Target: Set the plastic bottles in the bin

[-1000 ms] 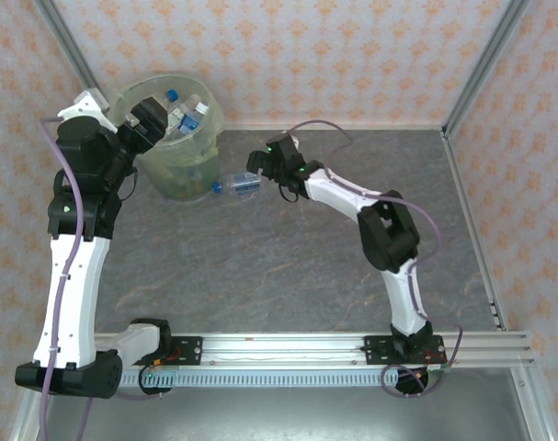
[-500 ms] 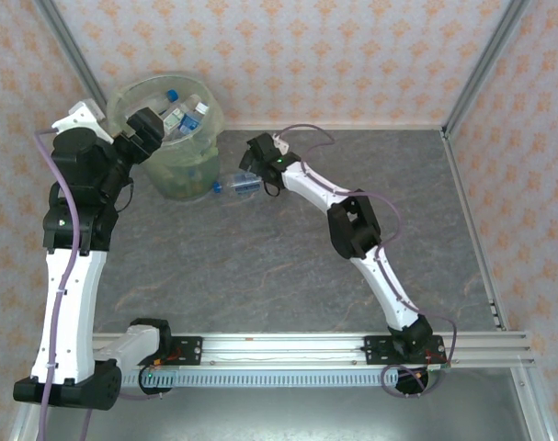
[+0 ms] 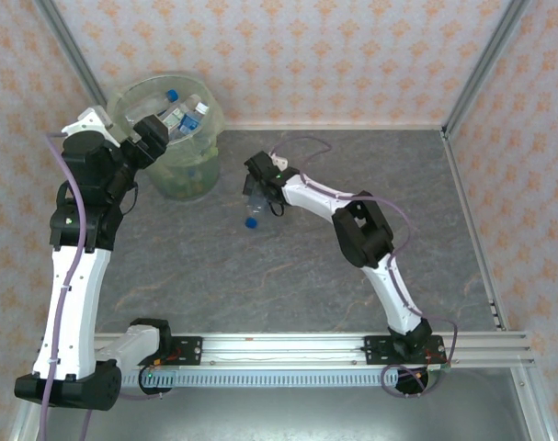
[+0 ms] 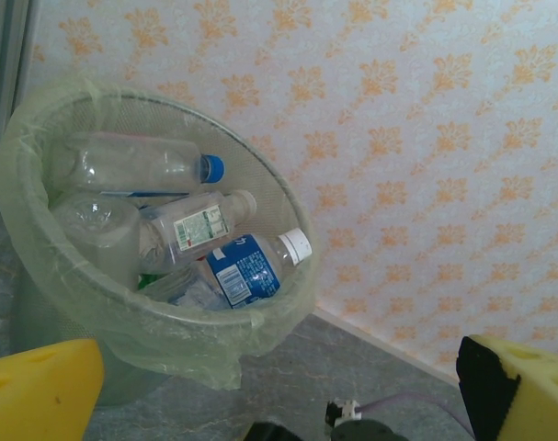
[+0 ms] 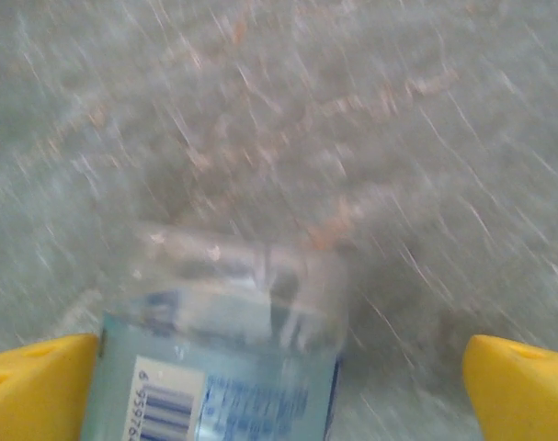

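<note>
Found left arm (image 3: 72, 276) standing tall from its base at the near-left corner, wrist bent toward the far-left corner. Saw left gripper (image 3: 159, 130) hanging just beside the near rim of the bin (image 3: 182, 179), claw released, yellow fingertips (image 4: 39, 390) spread wide, nothing between them. Checked the bin: pale green, bag-lined, upright in the far-left corner of the table (image 3: 260, 294). Counted three plastic bottles (image 4: 191, 225) on top inside: clear bottle (image 4: 136, 165) with blue cap, a white-capped one below it, blue-label bottle (image 4: 251, 266) with white cap nearest the rim. Made out more underneath, too murky to count. Spotted loose bottle (image 3: 252, 211) lying on the table right of the bin, apart from it, blue cap toward the near edge. Found right arm (image 3: 370, 234) stretched left across the table, right gripper (image 3: 256, 195) down over that bottle, claw released, fingertips wide to either side of it. Couldn't tell from the smeared right wrist view whether the pads touched it.
</note>
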Robot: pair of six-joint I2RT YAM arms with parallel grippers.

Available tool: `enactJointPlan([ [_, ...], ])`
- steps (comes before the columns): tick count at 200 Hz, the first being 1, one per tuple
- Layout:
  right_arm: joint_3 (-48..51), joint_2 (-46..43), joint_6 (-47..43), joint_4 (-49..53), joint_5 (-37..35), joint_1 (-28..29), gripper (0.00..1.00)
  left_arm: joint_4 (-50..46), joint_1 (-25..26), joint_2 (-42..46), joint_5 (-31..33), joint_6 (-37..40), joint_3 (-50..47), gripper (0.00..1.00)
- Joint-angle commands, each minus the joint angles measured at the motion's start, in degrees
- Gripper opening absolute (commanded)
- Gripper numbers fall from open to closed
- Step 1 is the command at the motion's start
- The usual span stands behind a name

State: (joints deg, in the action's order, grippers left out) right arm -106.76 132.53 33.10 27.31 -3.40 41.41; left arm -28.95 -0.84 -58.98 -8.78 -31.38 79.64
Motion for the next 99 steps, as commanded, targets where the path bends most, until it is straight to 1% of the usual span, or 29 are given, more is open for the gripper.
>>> enactJointPlan([
  [1, 7.3, -5.2, -2.8, 0.2, -2.9, 0.6, 1.0, 1.4, -0.1, 0.7, -1.4, 0.7, -0.9, 0.99],
  [22, 13.4, -9.4, -3.3, -2.6, -2.1, 0.6, 1.0, 1.7, -0.1, 0.7, -3.1, 0.8, -2.7, 0.99],
  [55, 16.8, -13.1, -3.8, -3.8, 0.4, 0.6, 1.0, 2.1, 0.0, 0.9, -4.8, -0.2, -5.6, 0.99],
  [99, 24.5, -19.3, -5.2, -6.2, 5.4, 0.6, 1.0, 2.9, -0.1, 1.4, -6.4, -0.9, -7.5, 0.99],
])
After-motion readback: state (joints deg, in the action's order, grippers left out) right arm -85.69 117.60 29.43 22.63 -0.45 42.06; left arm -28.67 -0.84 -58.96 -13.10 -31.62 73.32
